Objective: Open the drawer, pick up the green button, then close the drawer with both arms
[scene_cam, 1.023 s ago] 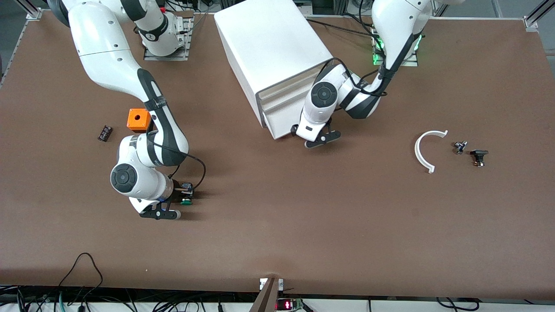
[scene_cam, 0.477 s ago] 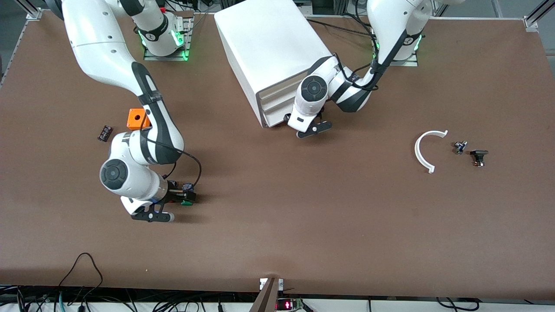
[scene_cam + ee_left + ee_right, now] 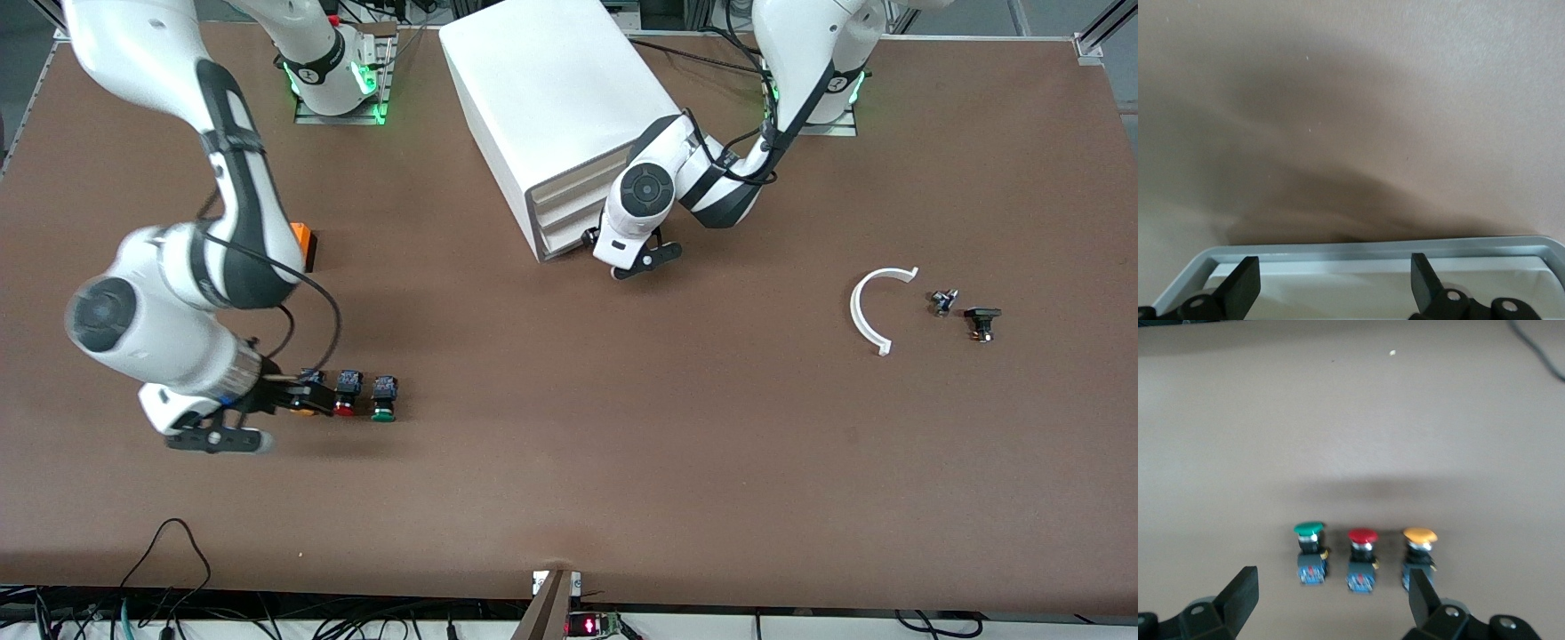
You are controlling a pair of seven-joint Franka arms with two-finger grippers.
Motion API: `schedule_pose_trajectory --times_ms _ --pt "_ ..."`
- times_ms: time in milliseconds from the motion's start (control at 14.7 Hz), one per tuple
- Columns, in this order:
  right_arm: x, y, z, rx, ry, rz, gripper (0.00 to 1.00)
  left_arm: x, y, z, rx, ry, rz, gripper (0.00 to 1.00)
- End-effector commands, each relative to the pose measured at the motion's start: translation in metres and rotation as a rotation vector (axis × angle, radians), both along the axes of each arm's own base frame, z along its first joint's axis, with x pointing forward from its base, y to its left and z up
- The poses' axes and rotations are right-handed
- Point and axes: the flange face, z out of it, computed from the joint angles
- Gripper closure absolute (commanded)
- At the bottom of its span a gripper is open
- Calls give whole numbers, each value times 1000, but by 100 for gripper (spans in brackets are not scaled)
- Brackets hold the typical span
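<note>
Right claw (image 3: 298, 397) now off green button (image 3: 384, 411), apart (left claw (image 3: 1335, 280) too), brown tabletop (image 3: 622, 462).

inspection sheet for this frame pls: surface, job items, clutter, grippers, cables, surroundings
Surface: brown table, no spills seen.
Job's things: green button on the table toward the right arm's end, in a row beside a red button and an orange button; none gripped. Cabinet with all three drawers pushed in, lowest drawer included.
Clutter: orange block partly hidden by the right arm; white arc, two small dark parts toward the left arm's end.
Grippers: right gripper open, raised well above the table by the button row; left gripper open at the lowest drawer's front.
Cables: along both arms and below the table's near edge.
Surroundings: metal frame posts at the table's corners.
</note>
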Motion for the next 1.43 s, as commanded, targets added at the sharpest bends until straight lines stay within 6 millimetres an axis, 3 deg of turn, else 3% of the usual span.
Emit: schedule_pose_trajectory --times_ms 0,273,477,614,886,1227,1364 --pt "-32 -24 68 -38 30 5 0 -8 -5 8 -10 31 -2 1" --pt "-70 -55 141 -98 65 -9 0 -18 -14 9 -24 59 -7 1" --pt "-105 -65 201 -89 56 -11 0 -21 -16 9 -25 63 -12 1" --pt "-122 -66 230 -77 30 -6 0 -16 -17 14 -33 55 -9 1" --pt "-141 -64 268 -63 1 9 0 24 -11 57 -22 103 -41 1" --pt "-156 -67 278 -59 34 6 0 78 32 92 -23 37 -138 1" --pt "-156 -69 278 -60 33 -2 0 98 42 119 -4 25 -145 1"
